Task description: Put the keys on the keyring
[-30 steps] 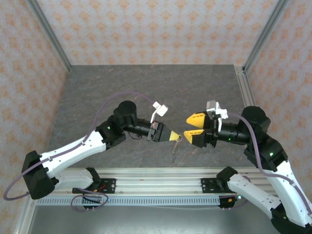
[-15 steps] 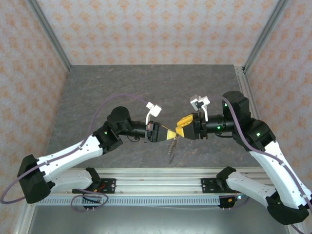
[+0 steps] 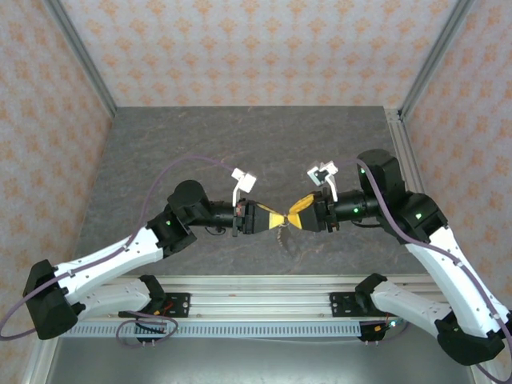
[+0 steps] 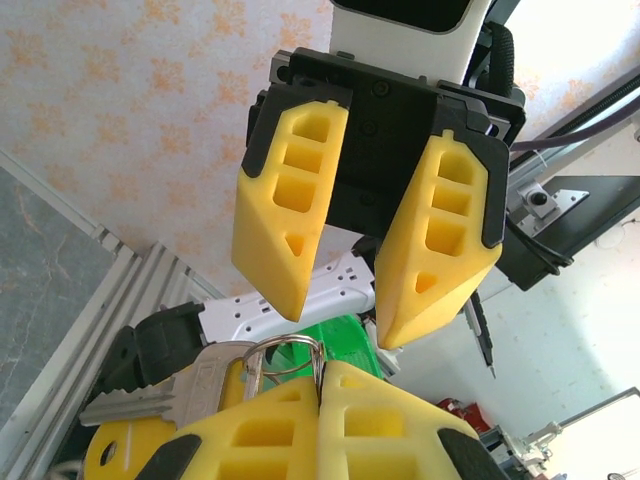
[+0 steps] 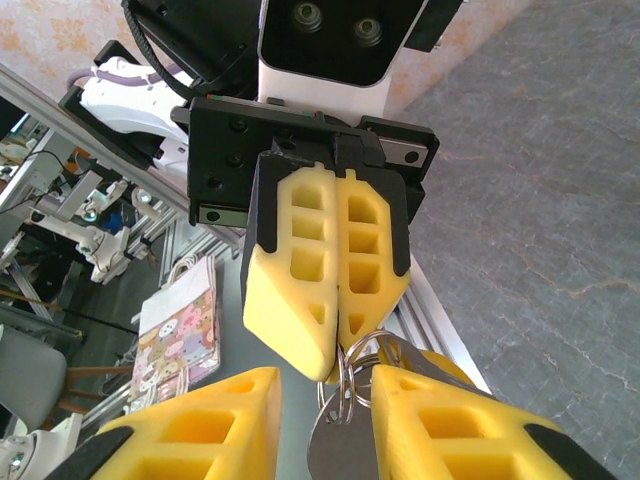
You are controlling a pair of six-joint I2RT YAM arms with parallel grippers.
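1. Nearest of all, behind both pincers, one aluminium rail (image 3: pixel 256 292) runs along the table's near edge and carries the two arm bases.
2. Two arms reach in and meet nose to nose above the table, left pincer (image 3: pixel 280 219) against right pincer (image 3: pixel 298 213), tips almost touching.
3. The left pincer is clamped tight, its fingers pressed flat together. The keyring (image 4: pixel 283 343) pokes out from between its tips, so that's a firm hold on the ring.
4. I count more than one key (image 4: pixel 150 398), one with a silvery blade and head. They hang off the ring just beside the left pincer's tips and dangle below them in the top view.
5. The right pincer stands partly open, with its yellow fingers (image 4: pixel 285 200) either side of the ring and a clear gap between them. I can't see it gripping anything.
6. Quick count: four yellow fingers, two pincers, one keyring, more than one key.
7. Under and beyond the pincers lies the table (image 3: pixel 240 144), dark grey with a stone-like mottle.
8. Past the left pincer, off to its side in the right wrist view, there's one paper bag with small cartoon figures. The print is too small to read.
9. Farthest out are the walls (image 3: pixel 240 48), pale wallpaper with a repeating orange floral motif. Two aluminium posts (image 3: pixel 80 56) stand at the far corners.
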